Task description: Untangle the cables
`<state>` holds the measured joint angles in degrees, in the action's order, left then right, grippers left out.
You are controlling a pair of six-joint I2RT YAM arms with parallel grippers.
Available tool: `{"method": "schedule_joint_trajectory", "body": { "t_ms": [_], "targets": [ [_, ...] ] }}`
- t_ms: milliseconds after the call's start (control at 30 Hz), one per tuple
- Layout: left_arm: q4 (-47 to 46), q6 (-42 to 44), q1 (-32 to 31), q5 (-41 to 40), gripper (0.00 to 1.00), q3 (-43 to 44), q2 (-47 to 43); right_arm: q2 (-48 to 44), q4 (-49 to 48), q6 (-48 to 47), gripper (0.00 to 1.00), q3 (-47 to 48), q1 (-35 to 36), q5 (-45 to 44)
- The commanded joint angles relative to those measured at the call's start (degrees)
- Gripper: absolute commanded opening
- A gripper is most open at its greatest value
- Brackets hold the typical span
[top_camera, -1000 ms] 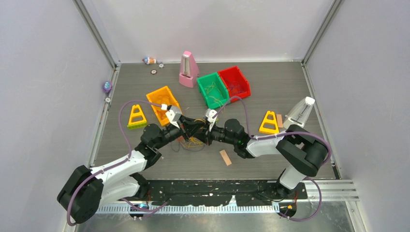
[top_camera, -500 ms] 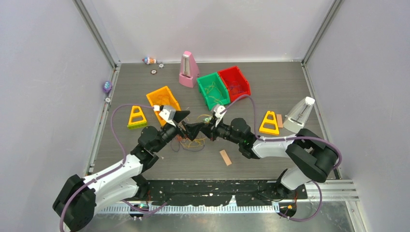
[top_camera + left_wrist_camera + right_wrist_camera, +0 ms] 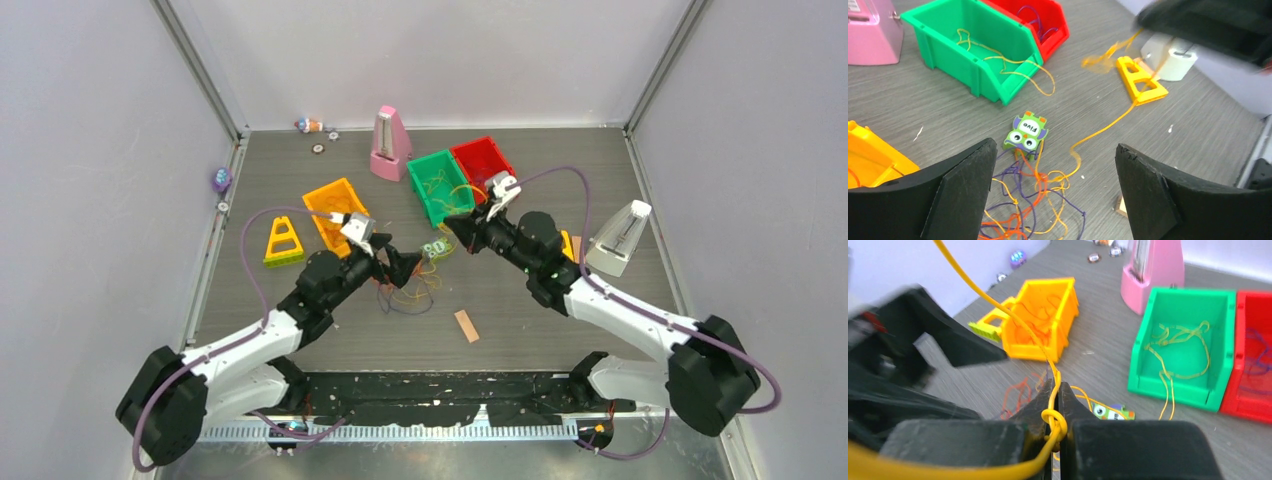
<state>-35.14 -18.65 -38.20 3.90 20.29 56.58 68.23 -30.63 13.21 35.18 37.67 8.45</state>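
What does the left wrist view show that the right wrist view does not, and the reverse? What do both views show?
Only the left wrist view shows the full tangle of orange and purple cables on the table, the yellow triangle and the white metronome. Only the right wrist view shows the right gripper shut on a yellow cable at its knot, and the whole orange bin. Both views show the green bin, red bin, owl tile and pink metronome.

Bright, even light; both wrist views partly smeared by blur.
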Motion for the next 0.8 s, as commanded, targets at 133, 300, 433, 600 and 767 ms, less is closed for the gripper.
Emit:
{"method": "schedule_joint_trajectory", "body": {
  "t_ms": [133, 300, 433, 600, 767],
  "targets": [
    [10.31, 2.75, -0.22, 9.98, 0.84, 12.67, 12.33, -7.2, 22.75, -1.84, 0.05, 20.49, 0.21, 2.58],
    [18.16, 2.53, -0.21, 16.32, 0.74, 20.27, 21.54, -7.75, 29.71, -1.72, 0.05, 30.86, 0.25, 3.52],
    [25.75, 2.4, -0.4, 19.33, 0.68, 27.1, 28.69, -7.19, 34.91, -2.68, 0.05, 38.49, 0.21, 1.43],
    [31.74, 2.66, -0.39, 15.86, 0.44, 30.96, 32.29, -5.96, 41.8, -5.41, 0.05, 49.76, 0.18, -5.29],
    [37.57, 2.64, -0.3, 5.17, 0.19, 31.67, 30.69, -5.42, 48.27, -8.72, 0.05, 56.54, 0.06, -15.31]
  ]
}}
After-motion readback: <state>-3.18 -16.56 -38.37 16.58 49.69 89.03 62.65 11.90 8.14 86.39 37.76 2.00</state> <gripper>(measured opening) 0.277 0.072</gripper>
